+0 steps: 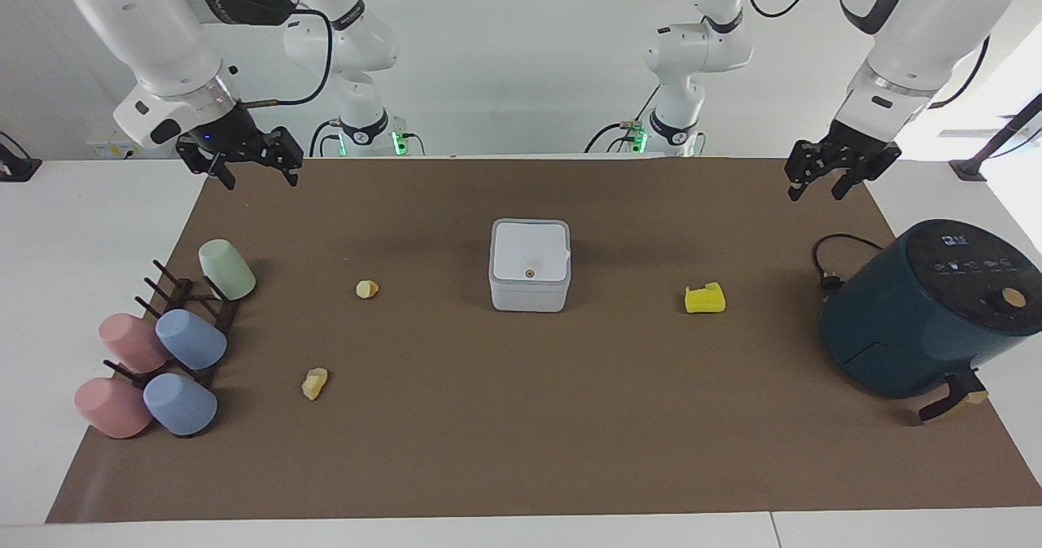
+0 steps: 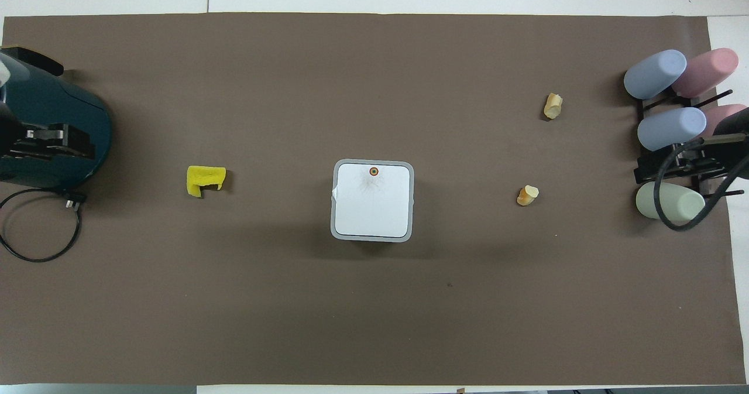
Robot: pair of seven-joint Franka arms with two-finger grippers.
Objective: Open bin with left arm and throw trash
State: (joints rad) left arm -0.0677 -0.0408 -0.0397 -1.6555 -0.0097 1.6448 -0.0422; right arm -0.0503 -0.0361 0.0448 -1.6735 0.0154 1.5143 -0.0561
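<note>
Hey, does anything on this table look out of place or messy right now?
Yes: three scraps lie loose on the mat, a yellow block and two pale lumps, while the bin between them sits shut.

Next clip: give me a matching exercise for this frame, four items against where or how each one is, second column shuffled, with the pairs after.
Items:
1. bin
2. yellow spongy block
3. left gripper
4. green cup

Places or states:
A. on the rack at the right arm's end of the table
B. raised over the mat's edge, fingers open
C. mid-mat, lid shut
D. on the mat between the bin and the air fryer

Pairs: 1-C, 2-D, 3-B, 4-A
</note>
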